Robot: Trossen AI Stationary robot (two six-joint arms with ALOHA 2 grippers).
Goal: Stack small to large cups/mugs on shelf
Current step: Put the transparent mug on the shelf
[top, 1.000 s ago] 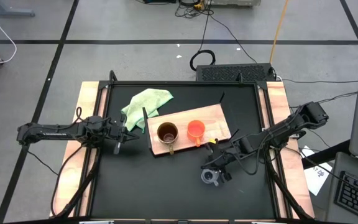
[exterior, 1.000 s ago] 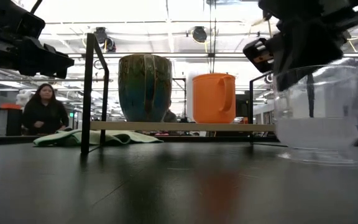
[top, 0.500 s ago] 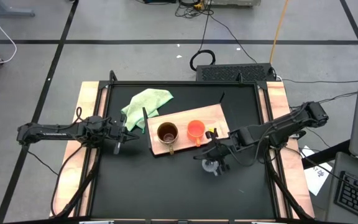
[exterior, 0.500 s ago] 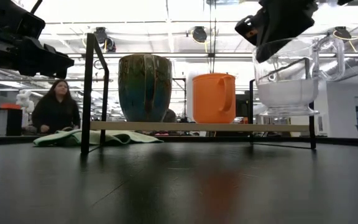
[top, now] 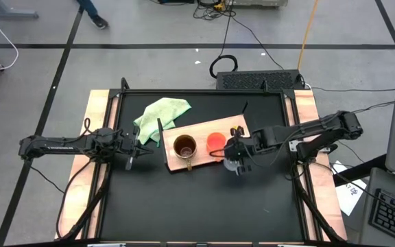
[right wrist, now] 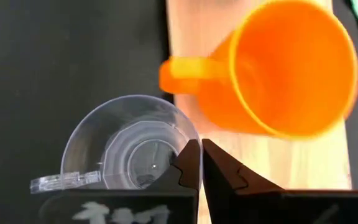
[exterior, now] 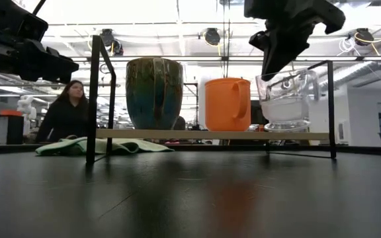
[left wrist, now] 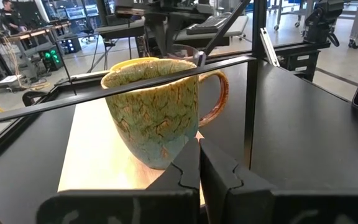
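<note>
The right tool [exterior: 278, 49] pinches the clear glass cup [exterior: 284, 100] by its rim, just in front of the shelf's [top: 242, 127] right end beside the orange cup [top: 216, 142]. A thin rim pinch may slip, or the glass may knock the orange cup. The left tool [top: 137, 145], fingers together, waits near the desk's left edge.

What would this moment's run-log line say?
right hand: holds clear glass cup just in front of shelf | orange cup, brown mug: on shelf | left hand: shut, idle

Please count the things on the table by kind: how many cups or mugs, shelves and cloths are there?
Cups/mugs: 3 (brown mug, orange cup, clear glass cup)
Shelf: 1
Green cloth: 1
Total: 5
</note>
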